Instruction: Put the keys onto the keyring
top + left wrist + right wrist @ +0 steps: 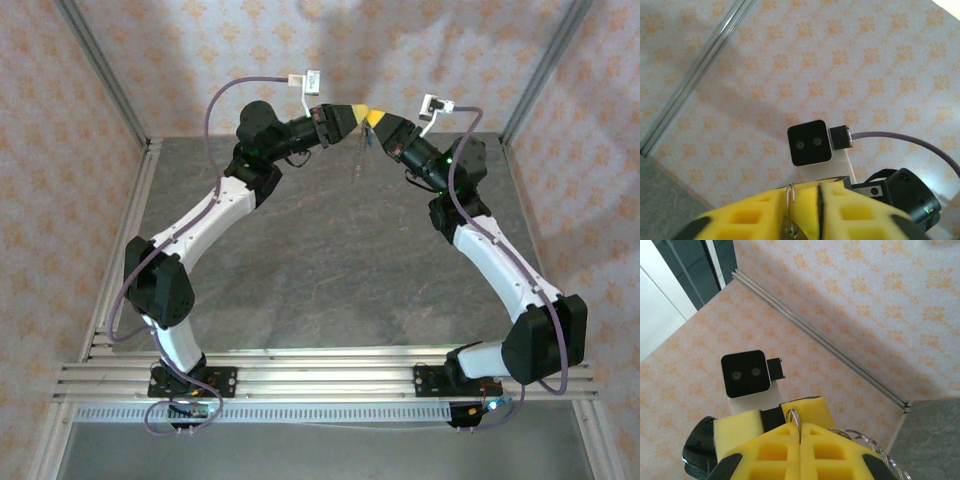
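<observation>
The grey counter (330, 260) lies under both arms. The left arm (210, 215) and the right arm (490, 255) reach up and meet tip to tip above its far side.

The right pincer (372, 120) is clenched on the keyring (794, 416), whose thin loop stands out at its yellow fingertips (815, 440), with wire coils (860, 439) just beside.

In the left wrist view the same loop stands in the narrow gap of the left pincer (358, 113). I cannot tell if it presses the loop.

A thin hanging part (358, 155) goes down from there; it is too small to identify.
</observation>
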